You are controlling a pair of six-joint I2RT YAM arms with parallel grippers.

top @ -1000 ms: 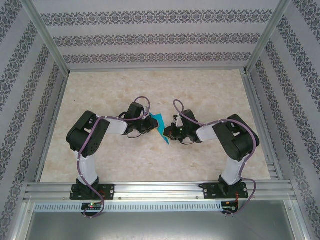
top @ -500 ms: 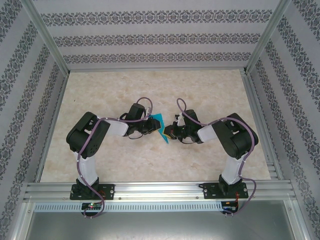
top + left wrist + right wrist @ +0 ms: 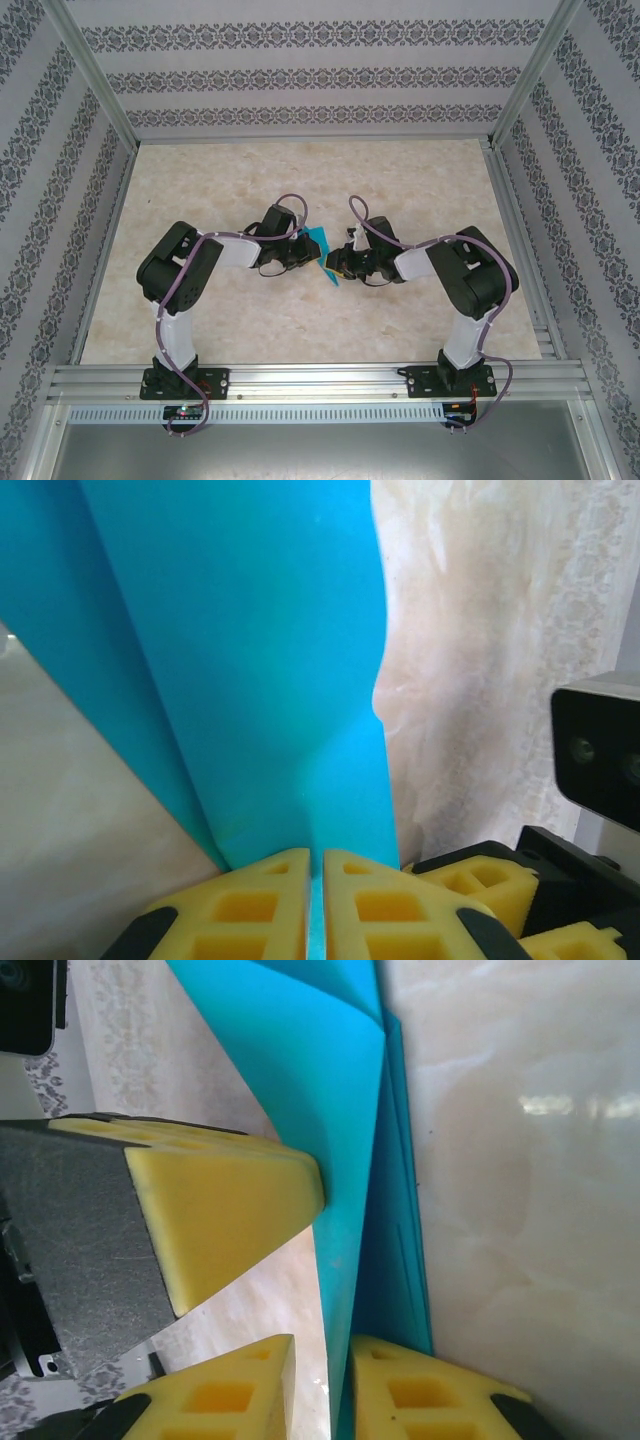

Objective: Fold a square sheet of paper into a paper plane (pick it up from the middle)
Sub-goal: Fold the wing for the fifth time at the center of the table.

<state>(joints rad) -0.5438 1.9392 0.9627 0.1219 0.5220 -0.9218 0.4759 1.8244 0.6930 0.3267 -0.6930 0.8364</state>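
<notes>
Midway between the table's (image 3: pixel 300 170) side edges, the cyan-blue paper plane (image 3: pixel 320 243) shows smooth layered folds; the left gripper (image 3: pixel 315 865) pinches it, while the right gripper (image 3: pixel 322 1352) has jaws slightly parted around its edge.

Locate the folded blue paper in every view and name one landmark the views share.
Top external: folded blue paper at the picture's centre.
Left wrist: paper fills the upper left and centre, narrowing to the bottom edge.
Right wrist: paper runs top to bottom through the centre.
Shared landmark: marbled beige tabletop.
</notes>
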